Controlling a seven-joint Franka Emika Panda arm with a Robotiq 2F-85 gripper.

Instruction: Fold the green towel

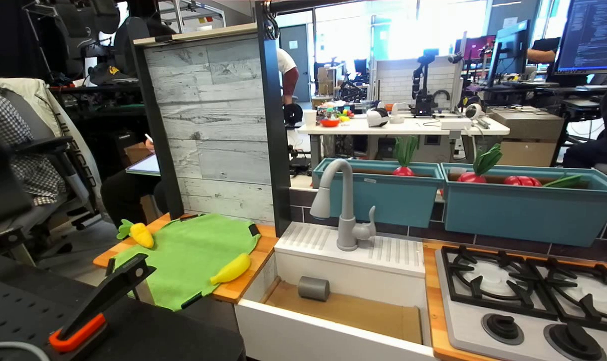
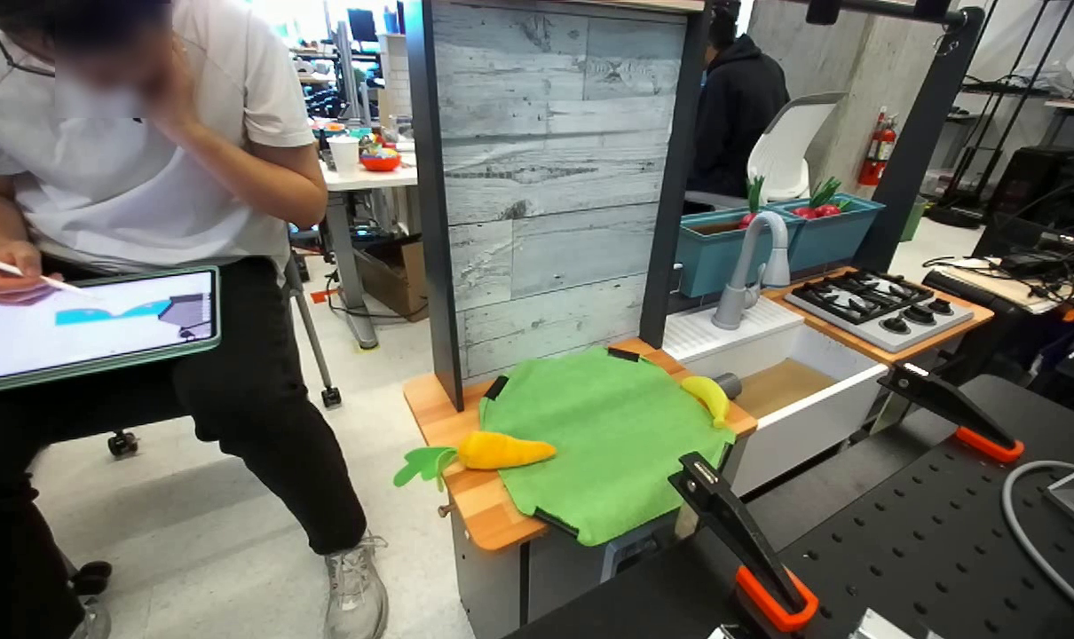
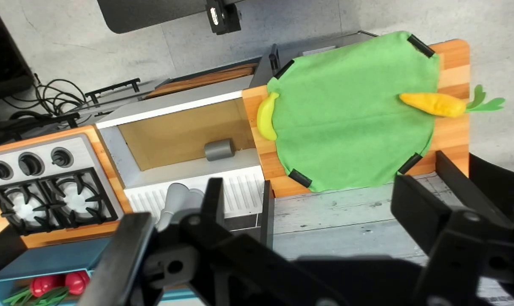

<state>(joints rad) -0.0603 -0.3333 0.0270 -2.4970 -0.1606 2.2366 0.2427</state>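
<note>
Presumably light and limp, the green towel (image 3: 350, 127) is spread over the wooden counter (image 3: 453, 138) beside the sink (image 3: 176, 172) and is judged best pinched at a dark corner strip (image 3: 421, 46), the gripper (image 3: 311, 193) being spread wide with nothing grasped.

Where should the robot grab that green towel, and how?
Probably grip the green towel by its front edge, coming from the side opposite the plank panel. That edge overhangs the wooden counter, so the open pincer might straddle it; elsewhere the cloth lies mostly flat, with the toy carrot and toy banana at opposite ends.
</note>
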